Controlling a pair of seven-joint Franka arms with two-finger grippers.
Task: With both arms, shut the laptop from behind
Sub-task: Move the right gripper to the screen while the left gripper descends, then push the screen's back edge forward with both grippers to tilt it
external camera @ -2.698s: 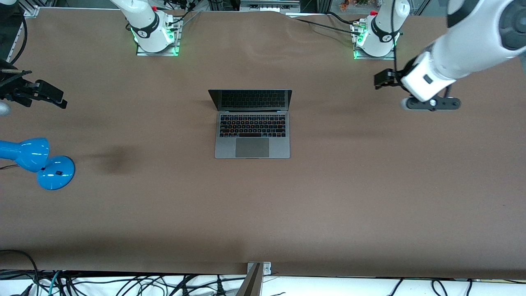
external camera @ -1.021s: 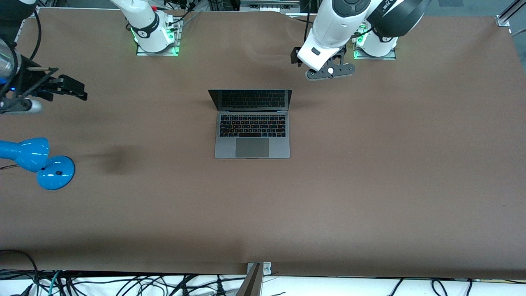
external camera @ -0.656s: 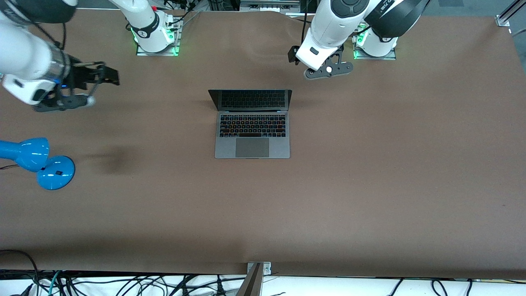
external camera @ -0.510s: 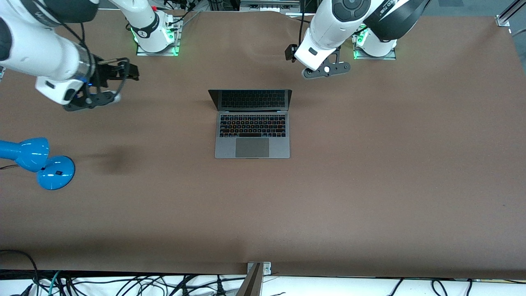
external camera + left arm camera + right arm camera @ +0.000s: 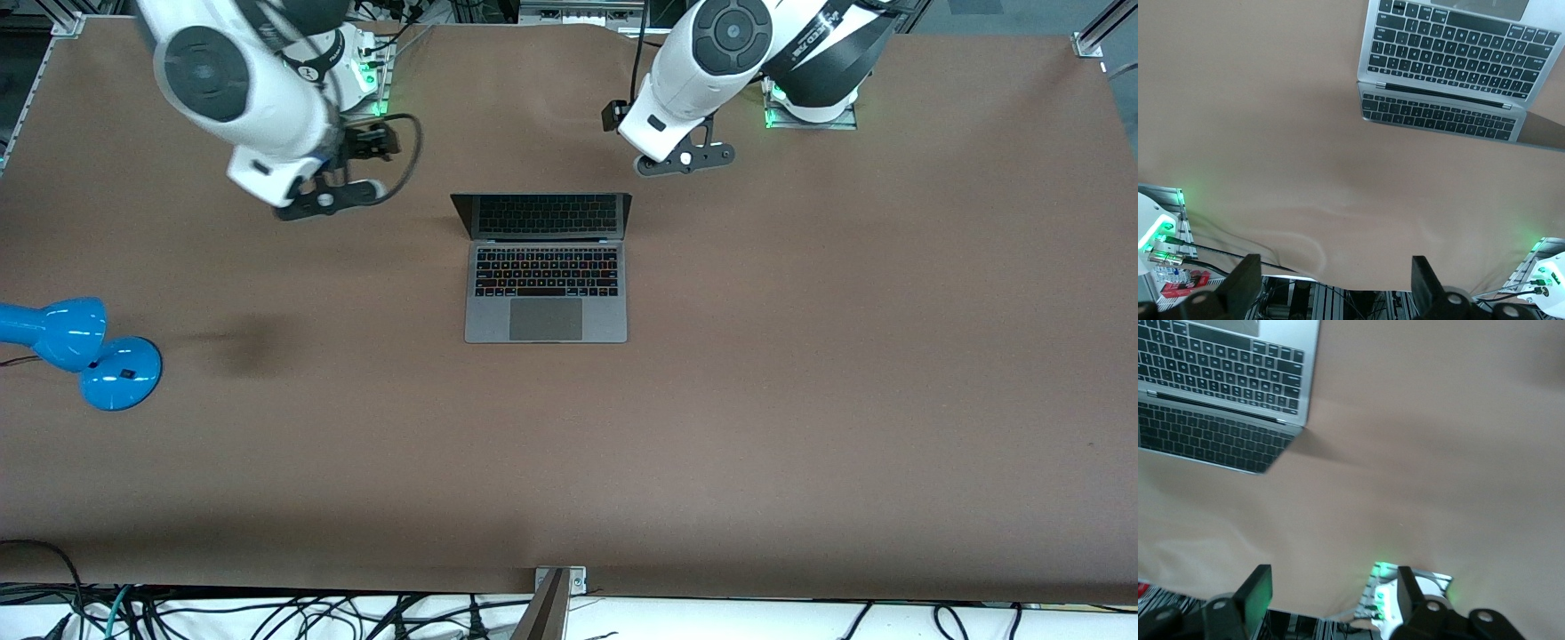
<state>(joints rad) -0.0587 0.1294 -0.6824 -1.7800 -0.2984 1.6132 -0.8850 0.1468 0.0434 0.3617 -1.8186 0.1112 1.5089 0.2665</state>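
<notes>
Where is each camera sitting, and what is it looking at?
Front view: high up across the table, looking down at the open laptop; both white arms show, the left gripper and right gripper over the table by the bases.
Left wrist view: on the left arm's wrist, looking down at the laptop; its own open fingers show.
Right wrist view: on the right wrist, looking down at the laptop; its open fingers show.
All three share the laptop and table.

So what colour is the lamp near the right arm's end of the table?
Bright glossy blue. The lamp shows best in the front view.
</notes>
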